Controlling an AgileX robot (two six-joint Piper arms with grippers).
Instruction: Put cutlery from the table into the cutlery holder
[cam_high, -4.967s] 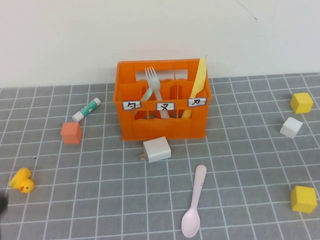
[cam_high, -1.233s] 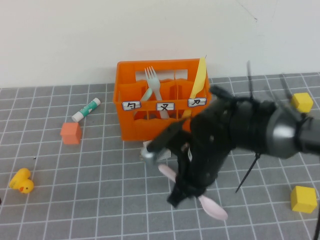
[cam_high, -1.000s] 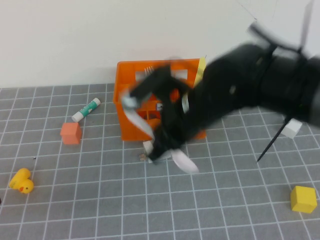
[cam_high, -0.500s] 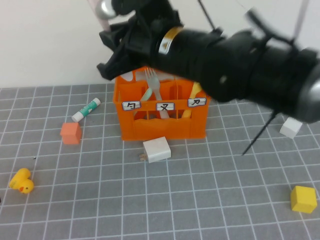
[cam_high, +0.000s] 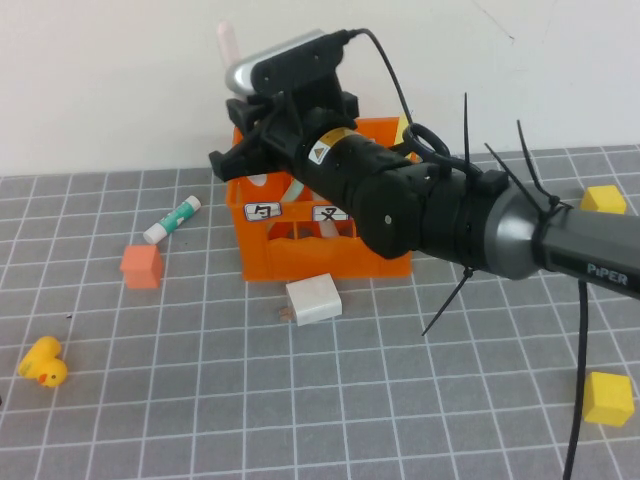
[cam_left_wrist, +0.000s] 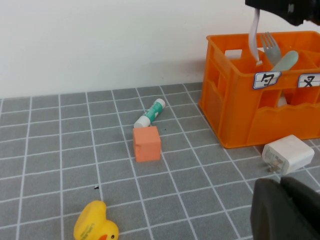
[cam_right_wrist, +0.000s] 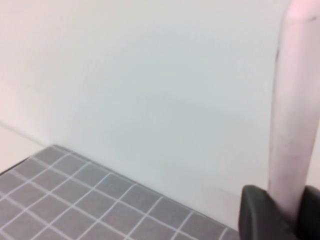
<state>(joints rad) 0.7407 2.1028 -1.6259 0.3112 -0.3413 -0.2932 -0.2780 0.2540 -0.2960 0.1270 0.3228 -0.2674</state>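
From above, my right gripper (cam_high: 250, 140) pinches the pink spoon (cam_high: 226, 42) upright over the crate (cam_high: 320, 255)'s left compartment; a tilt could snag its rim; from the left wrist, my left gripper (cam_left_wrist: 287, 210) stays shut well above the table (cam_left_wrist: 50, 150); from the right wrist, my fingers (cam_right_wrist: 260, 212) clamp the handle; it could slip.

My count, crate (cam_left_wrist: 235, 115) as centre: one pink spoon (cam_high: 227, 45), one mint spoon (cam_left_wrist: 286, 59), one fork (cam_left_wrist: 270, 46), one knife (cam_high: 402, 130), two yellow cubes (cam_high: 603, 198) (cam_high: 607, 398), one orange cube (cam_high: 142, 266), one duck (cam_high: 44, 362), one glue stick (cam_high: 173, 219), one charger (cam_high: 313, 299).
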